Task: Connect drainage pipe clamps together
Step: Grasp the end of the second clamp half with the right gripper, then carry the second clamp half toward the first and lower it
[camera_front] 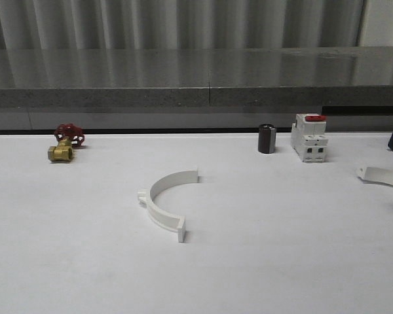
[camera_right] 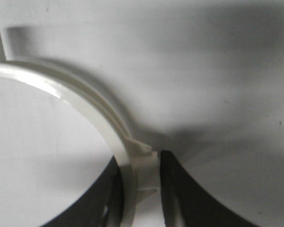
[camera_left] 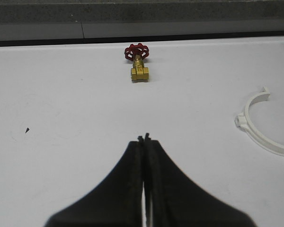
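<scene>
White plastic makes up both drainage pipe clamps, two semicircular half-rings with small end tabs, and they lie well apart on the pale surface (camera_front: 65, 248). The first half-ring (camera_front: 165, 199) rests flat near the middle of the front view, its open side facing right and its two ends lined up roughly front to back; the left wrist view also catches it (camera_left: 262, 125) off to one side. The second half-ring (camera_front: 382, 176) appears at the right edge of the front view, cut off by the frame, one tabbed end pointing left. The right wrist view shows what the front view does not: the right claw (camera_right: 141, 189) has its black fingers (camera_right: 180, 189) on either side of that half-ring's band (camera_right: 80, 97), clamped on it near a tab. The left claw (camera_left: 144, 142) hovers above bare surface with its tips pressed together, holding nothing. Beyond it sits one brass valve with a red handwheel (camera_left: 139, 64), which the front view places at the far left (camera_front: 64, 145). Along the back stand one small dark cylinder (camera_front: 267, 139) and, just beside it, one white boxy switch with a red top (camera_front: 309, 138).
</scene>
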`<move>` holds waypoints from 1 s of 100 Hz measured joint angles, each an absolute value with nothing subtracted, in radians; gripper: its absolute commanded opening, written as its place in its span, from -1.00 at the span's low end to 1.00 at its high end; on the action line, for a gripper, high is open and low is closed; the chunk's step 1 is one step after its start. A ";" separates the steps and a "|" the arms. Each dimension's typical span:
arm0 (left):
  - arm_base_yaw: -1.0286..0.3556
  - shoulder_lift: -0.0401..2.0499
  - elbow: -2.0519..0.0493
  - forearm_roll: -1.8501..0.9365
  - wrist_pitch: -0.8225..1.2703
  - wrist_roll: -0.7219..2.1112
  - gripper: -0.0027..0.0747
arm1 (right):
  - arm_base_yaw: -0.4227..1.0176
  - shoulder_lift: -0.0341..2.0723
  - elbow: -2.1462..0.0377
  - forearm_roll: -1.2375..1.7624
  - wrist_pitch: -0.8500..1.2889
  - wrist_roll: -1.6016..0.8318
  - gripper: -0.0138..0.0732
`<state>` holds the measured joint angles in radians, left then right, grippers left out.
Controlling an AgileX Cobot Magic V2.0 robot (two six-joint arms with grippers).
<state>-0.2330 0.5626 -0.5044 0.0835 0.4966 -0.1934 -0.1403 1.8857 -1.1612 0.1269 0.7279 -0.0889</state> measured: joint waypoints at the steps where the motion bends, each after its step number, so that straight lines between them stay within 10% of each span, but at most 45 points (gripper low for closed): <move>1: -0.233 0.563 -0.504 0.084 0.497 -0.193 -0.98 | -0.140 1.886 -1.163 0.133 0.730 -0.089 -0.50; 100: -0.233 0.563 -0.504 0.084 0.497 -0.193 -0.98 | 0.463 1.910 -1.394 -0.133 0.827 0.695 -0.50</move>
<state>-0.2330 0.5626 -0.5044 0.0835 0.4966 -0.1934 0.4634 1.9095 -1.3937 -0.1332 0.8268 0.6953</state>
